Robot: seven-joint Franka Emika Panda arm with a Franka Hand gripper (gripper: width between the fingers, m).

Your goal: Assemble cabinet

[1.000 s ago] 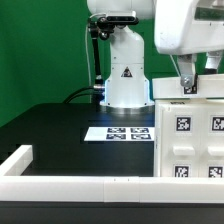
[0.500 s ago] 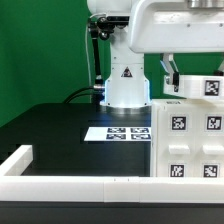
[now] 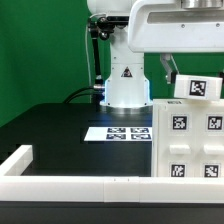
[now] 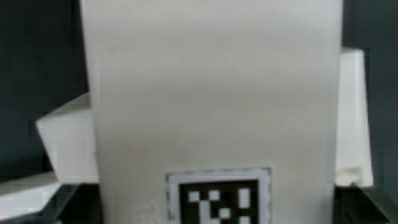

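— Step in hand? Looks like turning the cabinet's top block on the cabinet, judging by how things lie. Block resting at about two o'clock in the exterior view, tilted, tag facing out, on top of the cabinet. Cabinet itself at about four o'clock, standing on the black tabletop (image 3: pixel 60 130), tagged faces showing.

— And the jaws?

— Gripper (image 3: pixel 172 72) hanging from the arm at roughly one o'clock, right beside the block's near end. Seemingly clamped on that block, though the cabinet beneath bears it up. Fingertips mostly hidden, so width of the gap hard to read. In the wrist view, only a broad white face of the block (image 4: pixel 210 90) filling the picture, tag low on it.

— Next move?

— Probably letting go, turning back, then gripping the block again to turn it further. Risk of catching an edge if left tilted.

— Anything else around?

— Marker board (image 3: pixel 118 132) flat near centre, white border rail (image 3: pixel 60 184) along six o'clock.
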